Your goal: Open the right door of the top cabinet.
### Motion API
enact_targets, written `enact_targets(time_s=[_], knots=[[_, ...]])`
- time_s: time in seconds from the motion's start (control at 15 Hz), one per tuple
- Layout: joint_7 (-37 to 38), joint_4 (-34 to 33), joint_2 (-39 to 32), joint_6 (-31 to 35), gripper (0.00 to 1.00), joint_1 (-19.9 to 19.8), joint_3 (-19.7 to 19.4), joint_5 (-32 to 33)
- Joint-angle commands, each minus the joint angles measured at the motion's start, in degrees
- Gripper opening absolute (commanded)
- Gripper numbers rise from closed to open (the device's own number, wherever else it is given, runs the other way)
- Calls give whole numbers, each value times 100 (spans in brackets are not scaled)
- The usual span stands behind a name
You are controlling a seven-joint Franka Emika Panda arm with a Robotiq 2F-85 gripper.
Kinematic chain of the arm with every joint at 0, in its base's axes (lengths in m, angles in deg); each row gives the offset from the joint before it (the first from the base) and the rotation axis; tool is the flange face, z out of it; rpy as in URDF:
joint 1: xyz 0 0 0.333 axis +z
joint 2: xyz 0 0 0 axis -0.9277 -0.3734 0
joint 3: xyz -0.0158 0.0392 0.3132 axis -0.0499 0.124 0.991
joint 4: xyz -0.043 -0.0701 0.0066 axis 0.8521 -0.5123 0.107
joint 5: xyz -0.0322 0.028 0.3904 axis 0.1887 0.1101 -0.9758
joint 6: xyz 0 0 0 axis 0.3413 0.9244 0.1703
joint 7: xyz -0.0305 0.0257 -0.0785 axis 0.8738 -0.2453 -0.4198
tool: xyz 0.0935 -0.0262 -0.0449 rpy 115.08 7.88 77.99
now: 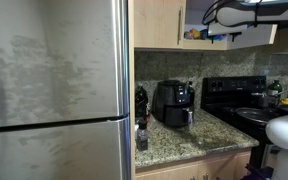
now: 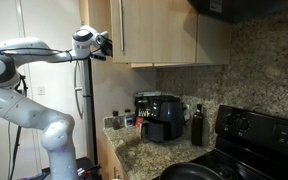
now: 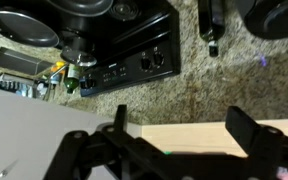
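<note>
The top cabinet (image 1: 159, 22) is light-tan wood and hangs above the granite counter. It also shows in an exterior view (image 2: 209, 35). Right of its shut left panel, a dark opening shows with my gripper (image 1: 212, 15) in front of it. The right door (image 2: 154, 30) is a tan panel with a slim handle near its left edge. My gripper (image 2: 103, 45) is at that edge. In the wrist view my gripper (image 3: 182, 125) is open. The light-tan bottom edge of the cabinet (image 3: 204, 137) lies between the fingers. I cannot tell whether they touch it.
A stainless fridge (image 1: 54, 90) stands beside the cabinet. On the granite counter (image 1: 184, 140) sit a black air fryer (image 1: 172, 103), several bottles and, to one side, a black stove (image 1: 239, 100). The stove (image 3: 104, 50) and counter lie below my gripper.
</note>
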Motion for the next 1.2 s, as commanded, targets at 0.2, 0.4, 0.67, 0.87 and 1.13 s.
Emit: enact_targets(time_s=[0.2, 0.4, 0.67, 0.87, 1.13], knots=[[1014, -436, -437, 959, 100, -724, -876, 1751], [1847, -477, -497, 980, 100, -825, -1134, 2607], [2909, -286, -399, 756, 100, -714, -1613, 3649], [3483, -133, -431, 692, 100, -669, -2281, 4386], [4151, -44, -730, 476, 100, -624, -3139, 5154]])
